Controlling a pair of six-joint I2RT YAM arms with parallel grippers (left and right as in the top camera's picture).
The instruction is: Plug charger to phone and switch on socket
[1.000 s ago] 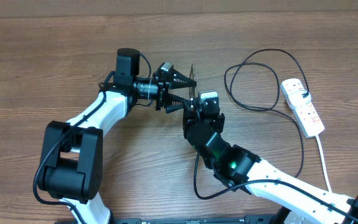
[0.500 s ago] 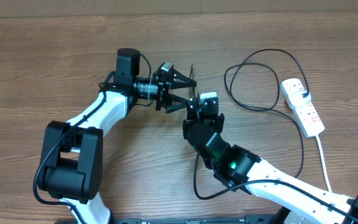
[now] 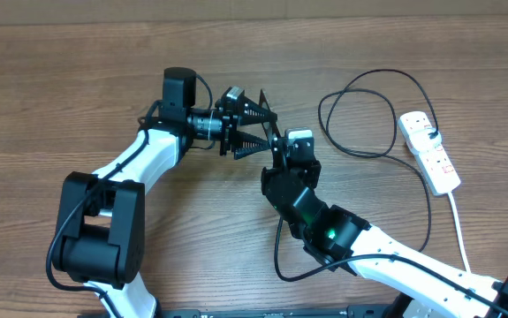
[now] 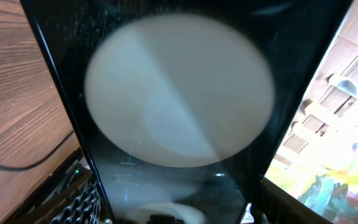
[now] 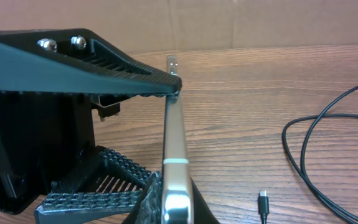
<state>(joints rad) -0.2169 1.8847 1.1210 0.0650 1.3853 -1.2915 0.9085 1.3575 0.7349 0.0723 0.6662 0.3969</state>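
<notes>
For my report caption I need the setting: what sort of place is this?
Probably an indoor robot test bench, not a home: a left arm and a right arm stand at a wood-grain table, with a plain cardboard sheet behind it.

The left arm is pointing right, the left gripper lying sideways and clamping the phone between wide-set fingers. The right arm is angling in from the lower right, the right gripper pinching the phone's near end.

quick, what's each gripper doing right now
left gripper: closed on the phone, holding it up on its edge
right gripper: closed, pinching the same phone at its near end
</notes>
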